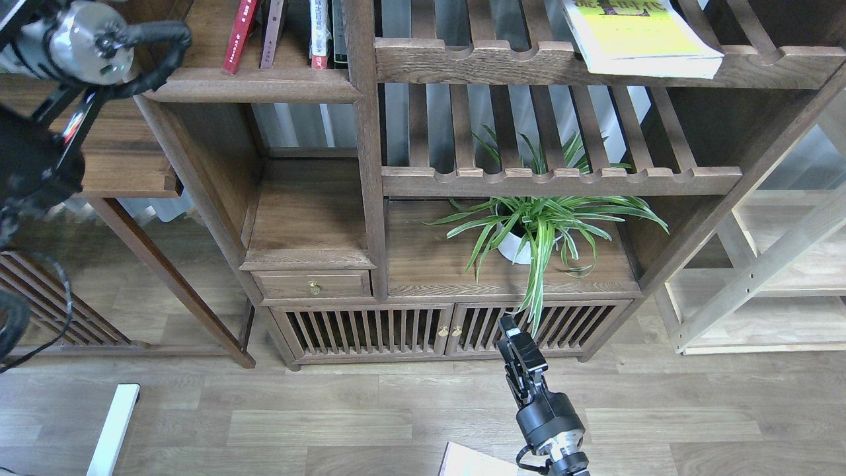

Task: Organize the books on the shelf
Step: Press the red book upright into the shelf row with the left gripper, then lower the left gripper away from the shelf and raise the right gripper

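A red book [239, 33] stands leaning on the dark-brown shelf [264, 87] at the upper left, beside thin mauve, white-red and dark spines [319, 33]. A thick yellow-green book [638, 36] lies flat on the slatted rack at the top right. A pale cover corner [470, 463] shows at the bottom edge next to my right arm. The silver joint, a black section and cables of my left arm [79, 39] show at the left; its gripper is out of view. My right gripper [510, 328] points up in front of the cabinet doors, dark and narrow, holding nothing I can see.
A potted spider plant [535, 231] sits in the lower bay, its leaves hanging near my right gripper. Slatted racks [562, 178] fill the right side of the bookcase. A drawer [314, 285] and slatted doors lie below. Pale light-wood shelving [780, 284] stands to the right.
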